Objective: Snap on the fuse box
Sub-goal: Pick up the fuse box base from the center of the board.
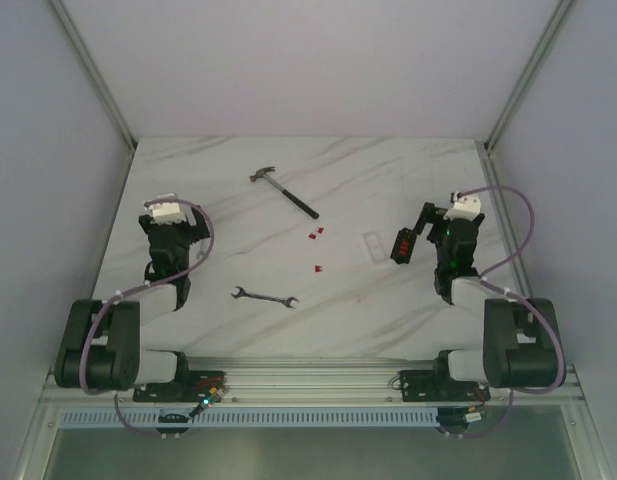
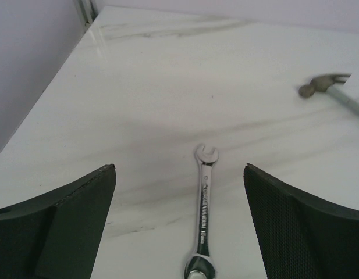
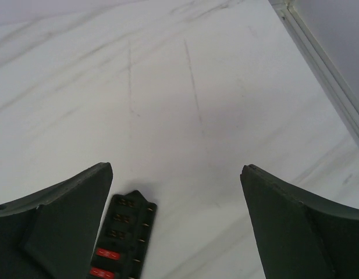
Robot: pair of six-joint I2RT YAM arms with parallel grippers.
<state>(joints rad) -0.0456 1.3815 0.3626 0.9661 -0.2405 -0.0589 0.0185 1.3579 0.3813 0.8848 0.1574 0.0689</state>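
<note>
We see the fuse box (image 3: 124,238) lying flat on the table (image 3: 167,87), low down by the right gripper's (image 3: 176,168) left finger (image 3: 63,221). Part of the box is hidden behind that finger, but they do not touch. The right gripper's fingers are spread wide and hold nothing. The white table stretches far ahead of it, and the table's edge and a rail (image 3: 319,52) run close on its right. The left gripper (image 2: 179,171) is spread wide too, with nothing in it. A wrench (image 2: 205,203) lies on the table between its fingers, and a hammer (image 2: 327,87) lies ahead to its right.
</note>
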